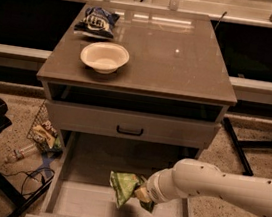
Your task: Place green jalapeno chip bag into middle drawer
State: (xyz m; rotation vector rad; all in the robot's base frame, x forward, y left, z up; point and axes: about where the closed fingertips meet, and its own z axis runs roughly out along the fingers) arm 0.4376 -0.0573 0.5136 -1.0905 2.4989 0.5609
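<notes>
Here's the white arm (226, 186) reaching in from the right, low, and the tool (140, 194) sits over the open drawer (56, 182), right of centre and towards its near end. It is opening at the green chip bag (123, 188), releasing the bag's right end while the rest sticks out to the left. The bag is inside the drawer's outline; whether it touches the pale floor I can't tell, though a dark shadow lies just under it. Look at the room here: bare floor stretches left of the bag to the thin left wall, with more open floor on the far side, back to the shadow under the cabinet. The near lip runs just below the bag, and the right wall passes under the arm's wrist. The bag itself is crinkled, light green, catching light on its upper face, with a darker fold under the tool. Above, the closed drawer front (173, 131) with its black handle (129, 130) stands well clear of the arm. On the worktop (173, 60), a white bowl (105, 57) sits near the left edge with a dark blue chip bag (96, 21) just beyond it at the far left corner. Wrappers (45, 133) and a bottle (21, 152) lie on the floor left of the cabinet.
</notes>
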